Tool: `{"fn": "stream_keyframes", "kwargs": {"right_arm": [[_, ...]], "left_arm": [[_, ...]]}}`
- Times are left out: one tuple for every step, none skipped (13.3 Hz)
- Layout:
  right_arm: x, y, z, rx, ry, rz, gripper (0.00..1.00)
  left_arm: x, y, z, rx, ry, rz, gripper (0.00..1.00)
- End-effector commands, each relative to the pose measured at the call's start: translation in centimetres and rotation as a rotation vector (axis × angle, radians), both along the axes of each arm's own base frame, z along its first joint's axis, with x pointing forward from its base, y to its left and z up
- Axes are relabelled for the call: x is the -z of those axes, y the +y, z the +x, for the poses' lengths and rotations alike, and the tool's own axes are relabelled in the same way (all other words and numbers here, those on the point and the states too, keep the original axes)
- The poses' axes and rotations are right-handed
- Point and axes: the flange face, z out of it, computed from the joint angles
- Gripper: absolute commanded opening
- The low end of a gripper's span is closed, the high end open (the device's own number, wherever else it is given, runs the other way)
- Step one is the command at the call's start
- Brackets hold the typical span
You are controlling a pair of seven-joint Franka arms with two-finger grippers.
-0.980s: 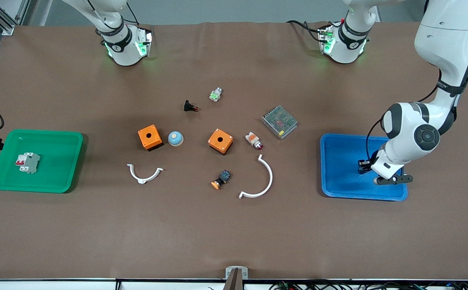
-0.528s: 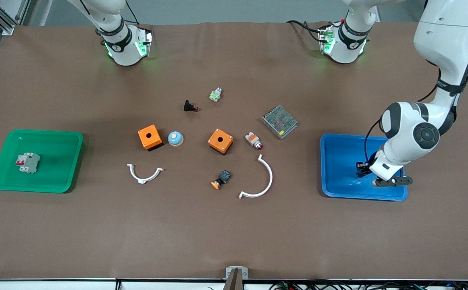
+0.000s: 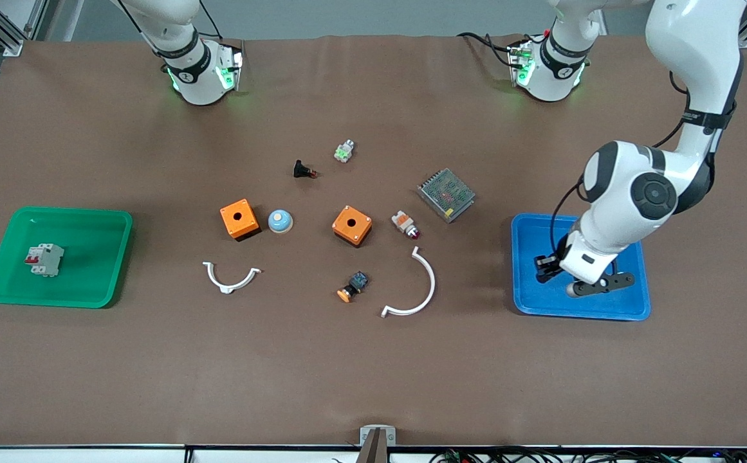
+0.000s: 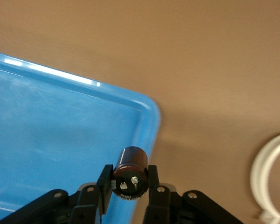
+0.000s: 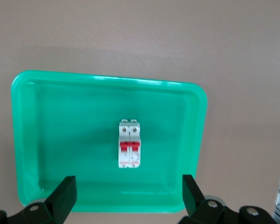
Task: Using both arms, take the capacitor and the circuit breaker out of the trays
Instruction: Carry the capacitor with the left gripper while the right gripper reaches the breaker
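Left gripper clamps the capacitor above the blue tray; lift it clear of the rim before travelling. Right gripper, jaws wide, hovers over the circuit breaker in the green tray; descend centred.

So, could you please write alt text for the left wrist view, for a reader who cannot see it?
The left gripper holds the capacitor, a small dark cylinder, between its shut fingers above a corner of the blue tray. Brown table surrounds the tray, and part of a white curved bracket lies at the edge.
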Motion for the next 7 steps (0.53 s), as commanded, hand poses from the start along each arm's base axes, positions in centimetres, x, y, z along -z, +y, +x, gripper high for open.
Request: {"fn": "stream_keyframes", "kwargs": {"right_arm": [[3.1,-0.7,0.8,-0.038,-0.001,0.025,1.0],[4.1,-1.0,0.9,-0.063,-0.003,0.026,1.0],[5.4,-1.5,0.7,-0.068,0.001,0.031,1.0],[6.4,-1.8,0.6,-0.065,0.005,0.034,1.0],[7.1,-1.8,0.7,-0.063,0.008,0.037,1.0],[7.7,-1.8,0.6,-0.062,0.015,0.043,1.0],[8.1,-1.9,0.5,-0.059,0.018,0.048,1.0]], "left_arm": [[-1.2,-5.3,1.2,-0.089,0.002,-0.025,0.0],[-1.4,-7.3,1.6,-0.119,-0.002,-0.04,0.0],[-1.4,-9.2,2.0,-0.146,-0.001,-0.054,0.0],[-1.1,-11.4,2.1,-0.174,0.002,-0.068,0.0],[-0.7,-13.3,2.3,-0.199,0.005,-0.081,0.0],[-0.3,-14.9,2.3,-0.217,0.009,-0.09,0.0],[0.2,-16.4,2.3,-0.23,0.014,-0.097,0.0]]}}
